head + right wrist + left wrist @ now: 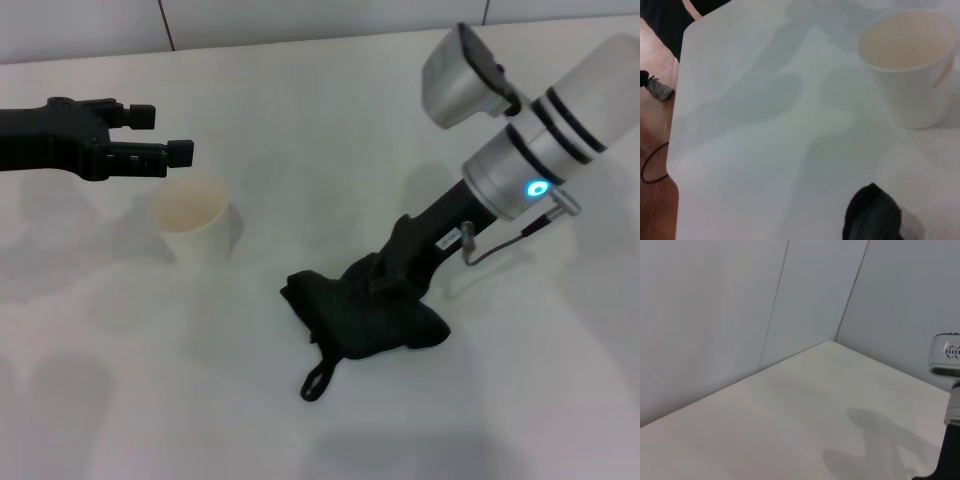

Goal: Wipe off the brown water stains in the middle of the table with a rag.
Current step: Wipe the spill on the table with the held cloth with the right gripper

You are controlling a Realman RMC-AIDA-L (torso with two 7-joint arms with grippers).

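Observation:
The black rag [365, 315] lies bunched on the white table [150, 400] near the middle, with its small loop [315, 383] towards the front edge. My right gripper [388, 275] reaches down from the right and is shut on the rag's top, pressing it to the table. The rag's edge also shows in the right wrist view [872, 216]. The brown water stains are not visible; any under the rag are hidden. My left gripper [163, 135] is open and empty, hovering at the left just above and behind the white cup.
A white paper cup [195, 218] stands upright left of the rag, pale tan inside; it also shows in the right wrist view [910, 65]. That view shows the table's edge [677, 150], with floor and a cable [650, 167] beyond. Walls [740, 300] rise behind the table.

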